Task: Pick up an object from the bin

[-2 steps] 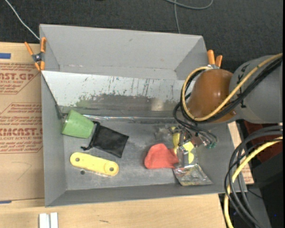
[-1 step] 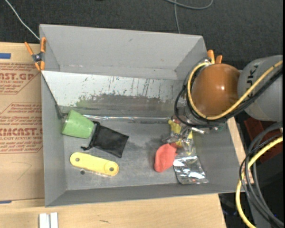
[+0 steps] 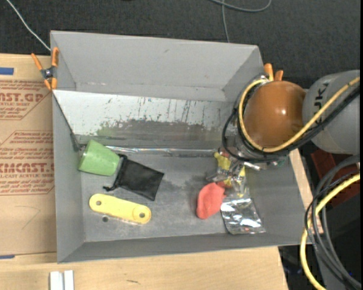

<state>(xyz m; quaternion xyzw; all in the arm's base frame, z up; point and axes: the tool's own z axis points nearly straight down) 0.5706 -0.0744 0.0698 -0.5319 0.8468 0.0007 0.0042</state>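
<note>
The arm is reaching in from the right, its smooth orange cover [image 3: 275, 110] bulging over the right side of the grey metal bin [image 3: 151, 65]. The gripper [image 3: 231, 173] is pointing down at the floor; whether it is open or closed I cannot tell. It is hanging just beside a soft red lump [image 3: 209, 199] and a crinkled silver foil packet [image 3: 242, 215], both lying near the front right corner.
</note>
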